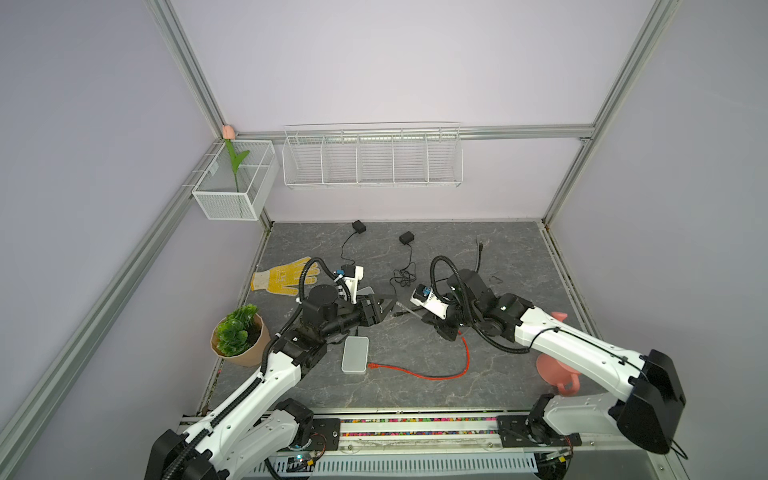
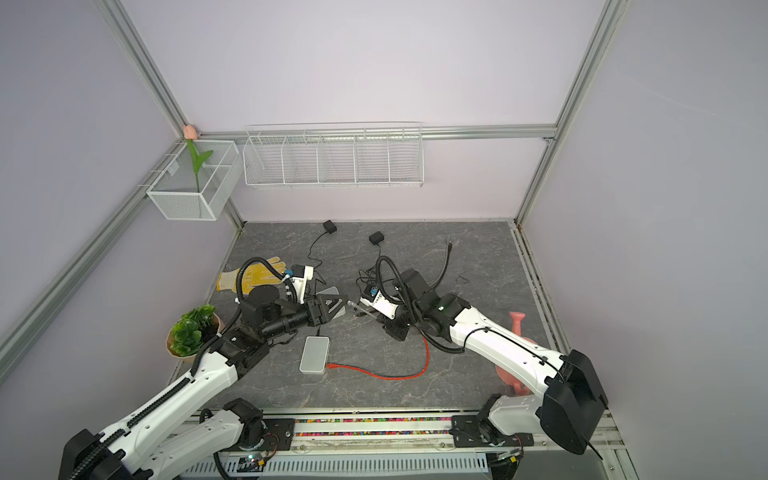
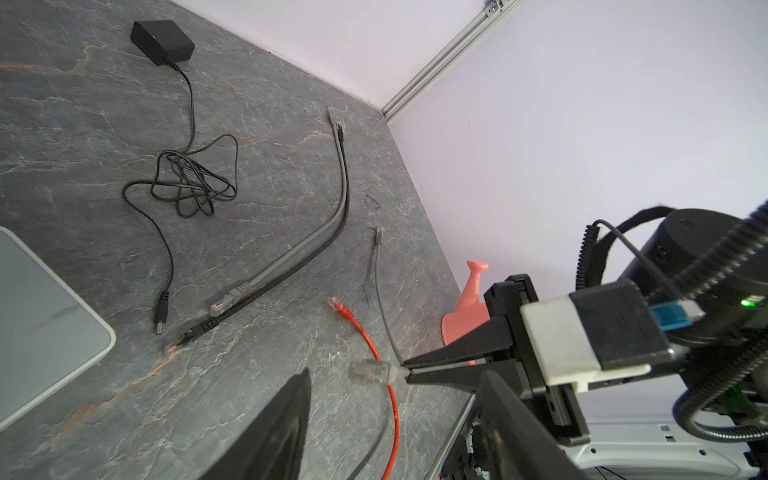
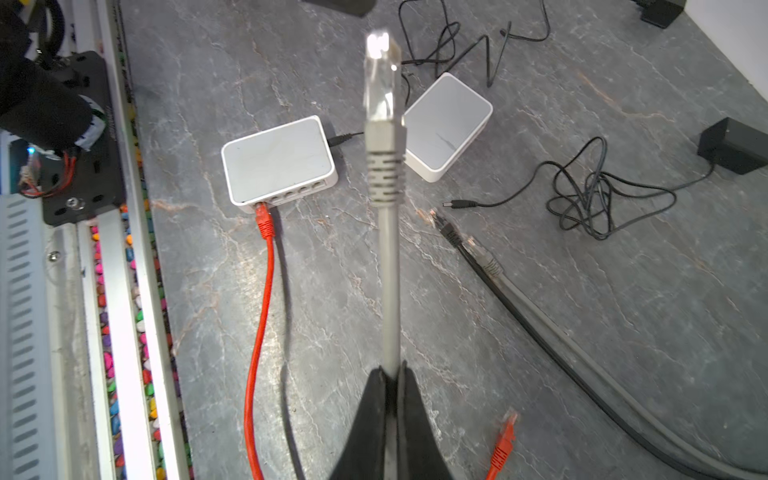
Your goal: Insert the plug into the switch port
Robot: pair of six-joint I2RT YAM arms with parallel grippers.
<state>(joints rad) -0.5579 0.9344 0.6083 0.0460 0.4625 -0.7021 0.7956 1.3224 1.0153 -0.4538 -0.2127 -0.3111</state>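
Cable (image 4: 390, 291) pinched by right gripper (image 4: 392, 374), left gripper (image 1: 386, 306) spread empty, switch ports (image 4: 297, 193) visible only from right wrist

I count two white switches (image 4: 277, 160), two black power bricks (image 4: 733, 145), four net cables (image 4: 390, 257), one yellow glove (image 1: 282, 278), one potted plant (image 1: 239, 332), one pink watering can (image 1: 555, 374), two wire baskets (image 1: 372, 183), one tulip (image 1: 227, 132).

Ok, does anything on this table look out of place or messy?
A yellow work glove lies beside the network gear, unrelated to it. One black adapter cord sits in a tangled heap, and the red cable has only one end plugged into a switch; its other end lies loose.
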